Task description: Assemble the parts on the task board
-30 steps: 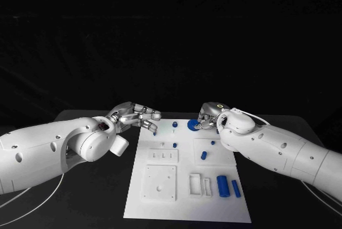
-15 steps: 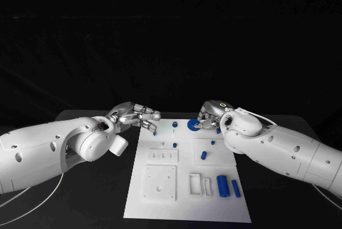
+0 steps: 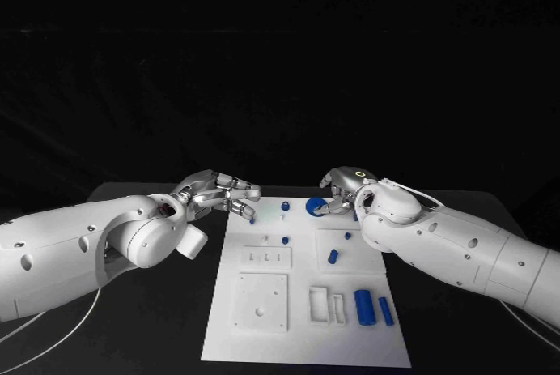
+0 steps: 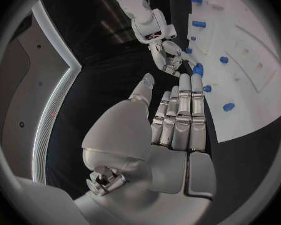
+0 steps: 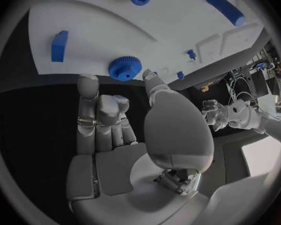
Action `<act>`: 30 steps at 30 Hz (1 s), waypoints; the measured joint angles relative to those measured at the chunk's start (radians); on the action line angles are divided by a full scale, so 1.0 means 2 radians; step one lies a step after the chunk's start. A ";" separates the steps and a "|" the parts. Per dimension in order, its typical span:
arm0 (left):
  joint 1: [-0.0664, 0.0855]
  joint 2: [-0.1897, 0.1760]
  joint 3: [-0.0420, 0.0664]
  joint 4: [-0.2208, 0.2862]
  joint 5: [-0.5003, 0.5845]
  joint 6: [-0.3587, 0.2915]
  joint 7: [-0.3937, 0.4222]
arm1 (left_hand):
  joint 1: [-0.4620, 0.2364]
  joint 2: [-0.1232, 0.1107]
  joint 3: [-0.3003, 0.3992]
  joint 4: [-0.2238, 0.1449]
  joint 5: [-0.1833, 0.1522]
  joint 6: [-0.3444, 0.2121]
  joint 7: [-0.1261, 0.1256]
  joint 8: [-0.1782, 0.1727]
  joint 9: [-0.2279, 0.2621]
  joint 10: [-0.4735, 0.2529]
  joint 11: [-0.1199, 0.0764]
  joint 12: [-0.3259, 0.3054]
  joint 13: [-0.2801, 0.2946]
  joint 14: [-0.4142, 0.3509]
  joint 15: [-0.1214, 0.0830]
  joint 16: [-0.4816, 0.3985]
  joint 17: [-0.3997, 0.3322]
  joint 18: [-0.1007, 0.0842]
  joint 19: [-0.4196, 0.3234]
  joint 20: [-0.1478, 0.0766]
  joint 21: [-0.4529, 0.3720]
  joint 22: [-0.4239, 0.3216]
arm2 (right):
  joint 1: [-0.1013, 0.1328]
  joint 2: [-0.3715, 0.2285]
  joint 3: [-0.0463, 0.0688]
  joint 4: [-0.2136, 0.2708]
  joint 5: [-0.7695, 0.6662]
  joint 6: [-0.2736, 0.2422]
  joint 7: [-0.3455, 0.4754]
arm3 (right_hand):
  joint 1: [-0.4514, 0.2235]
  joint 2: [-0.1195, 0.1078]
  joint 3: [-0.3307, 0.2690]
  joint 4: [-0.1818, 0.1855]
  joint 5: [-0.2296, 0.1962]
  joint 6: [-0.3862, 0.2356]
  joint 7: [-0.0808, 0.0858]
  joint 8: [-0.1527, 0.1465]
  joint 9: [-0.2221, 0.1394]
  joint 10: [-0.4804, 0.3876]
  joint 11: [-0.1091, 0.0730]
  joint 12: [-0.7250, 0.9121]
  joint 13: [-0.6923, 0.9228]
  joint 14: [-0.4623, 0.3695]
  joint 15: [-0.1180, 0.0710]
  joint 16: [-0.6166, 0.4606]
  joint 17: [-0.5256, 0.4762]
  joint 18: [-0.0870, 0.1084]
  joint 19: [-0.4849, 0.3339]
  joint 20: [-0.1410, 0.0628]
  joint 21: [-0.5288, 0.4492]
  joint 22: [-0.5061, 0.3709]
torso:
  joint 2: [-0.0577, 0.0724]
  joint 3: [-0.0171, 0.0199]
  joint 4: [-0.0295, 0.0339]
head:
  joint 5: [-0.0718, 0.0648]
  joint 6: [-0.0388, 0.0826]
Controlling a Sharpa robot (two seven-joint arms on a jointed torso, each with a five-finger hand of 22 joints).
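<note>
Black cloth hangs behind a black desk (image 3: 140, 310), on which the white task board (image 3: 306, 343) lies lengthwise between the two arms. No brand, label or writing can be read anywhere on it. A blue gear (image 3: 316, 206) sits at the board's far edge, just beside the fingertips of the right robot hand (image 3: 342, 190); from the wrist view the gear (image 5: 125, 67) lies just beyond that robot hand's (image 5: 106, 120) fingers, and whether they touch it cannot be told. Those fingers are loosely curled with nothing visibly held, so whether they grip anything cannot be told. A small blue peg (image 3: 286, 205) stands left of the gear, and another blue piece (image 3: 253, 219) lies at the board's left far edge, by the fingertips of the left robot hand (image 3: 222, 193). That robot hand (image 4: 175, 122) is released, its fingers partly curled and side by side, their tips over the board's left far edge, holding nothing. Nearer, a short blue piece (image 3: 333, 256) lies on a raised white square, and two blue cylinders (image 3: 372, 306) lie side by side near the board's right near corner. White block fixtures (image 3: 263, 302) occupy the board's near left half.
</note>
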 measured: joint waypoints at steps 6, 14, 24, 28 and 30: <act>0.000 0.001 0.000 0.000 -0.001 0.001 0.000 | 0.000 0.000 0.000 0.000 0.000 0.000 0.000 0.000 0.000 0.000 0.000 0.000 0.000 0.000 0.000 0.000 0.000 0.000 0.000 0.000 0.000 0.000 | 0.000 0.016 0.000 -0.023 0.004 0.000 0.007 | 0.003 0.002 0.000 0.000 0.015 0.004 -0.001 0.000 0.000 0.000 0.000 0.000 0.000 0.000 0.000 0.000 0.002 0.000 0.000 0.000 0.000 0.002 | 0.001 -0.0003 0.0010 | 0.000 -0.001; 0.000 0.002 0.000 0.000 -0.003 0.003 -0.001 | 0.000 0.000 0.000 0.000 0.000 0.000 0.000 0.000 0.000 0.000 0.000 0.000 0.000 0.000 0.000 0.000 0.000 0.000 0.000 0.000 0.003 0.000 | 0.000 0.029 -0.001 -0.045 0.015 0.002 0.019 | -0.018 0.025 0.028 -0.031 0.034 0.064 -0.007 0.000 0.002 0.004 -0.002 0.006 0.002 0.000 0.000 0.000 0.005 0.000 0.000 0.000 0.002 0.005 | 0.001 -0.0006 0.0008 | 0.002 -0.004; 0.000 0.002 0.000 0.000 -0.004 0.005 -0.002 | 0.000 0.000 0.000 0.000 0.000 0.000 0.000 0.000 0.000 0.000 0.000 0.000 0.000 0.000 0.000 0.000 0.000 0.000 0.000 0.000 0.004 0.000 | -0.001 0.028 -0.002 -0.050 0.025 0.009 0.028 | -0.031 0.028 0.067 -0.051 0.076 0.100 -0.012 0.000 0.004 0.000 -0.009 0.006 0.004 0.000 0.000 0.000 0.006 0.000 0.000 0.000 0.005 0.006 | 0.000 -0.0003 -0.0010 | 0.004 -0.006; 0.000 0.002 0.000 0.000 -0.005 0.006 -0.003 | 0.000 0.000 0.000 0.000 0.000 0.000 0.000 0.000 0.000 0.000 0.000 0.000 0.000 0.000 0.000 0.000 0.000 0.000 0.000 0.000 0.004 0.000 | -0.001 0.028 -0.002 -0.050 0.027 0.013 0.029 | -0.031 0.027 0.068 -0.051 0.078 0.100 -0.012 0.000 0.004 0.000 -0.009 0.006 0.004 0.000 0.000 0.000 0.006 0.000 0.000 0.000 0.005 0.007 | 0.000 0.0000 -0.0012 | 0.005 -0.006; 0.000 0.002 0.000 -0.001 -0.005 0.006 -0.003 | 0.000 0.000 0.000 0.000 0.000 0.000 0.000 0.000 0.000 0.000 0.000 0.000 0.000 0.000 0.000 0.000 0.000 0.000 0.000 0.000 0.004 0.000 | -0.001 0.028 -0.002 -0.050 0.028 0.015 0.030 | -0.031 0.027 0.067 -0.052 0.078 0.100 -0.012 0.000 0.004 0.000 -0.009 0.006 0.004 0.000 0.000 0.000 0.006 0.000 0.000 0.000 0.005 0.007 | 0.000 0.0003 -0.0011 | 0.004 -0.006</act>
